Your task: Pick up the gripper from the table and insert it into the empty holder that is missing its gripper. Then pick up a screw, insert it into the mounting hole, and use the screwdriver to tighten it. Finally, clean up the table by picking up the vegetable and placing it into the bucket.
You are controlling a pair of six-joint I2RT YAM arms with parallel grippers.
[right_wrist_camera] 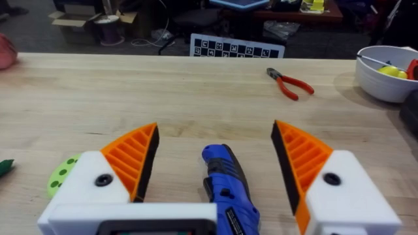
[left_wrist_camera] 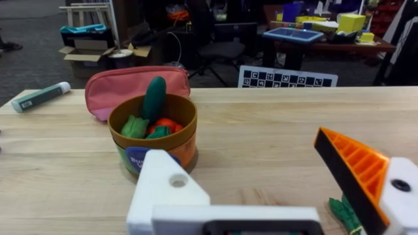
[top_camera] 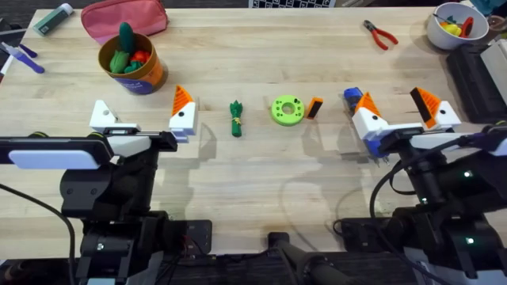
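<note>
Wooden tabletop showed nothing done: orange tip lay mid-tabletop, leafy bundle outside the tub. Left pincer and right pincer both spread, the right straddling the screwdriver.

We see the pale wooden desk evenly and brightly lit from above, with no harsh glare on its grain. Shadows are soft and short: a faint one lies just below the small dark-green leafy toy bundle near the middle of the overhead frame, another beside the round lime-green disc. At the bottom of that frame the dark arm bodies read as nearly black, with little detail. In the left wrist view, the white angular plastic mount at the lower edge is softly blurred, and the room in the upper part is dimmer than the desk. In the right wrist view, the blue pen-shaped screwdriver looks slightly soft.
</note>
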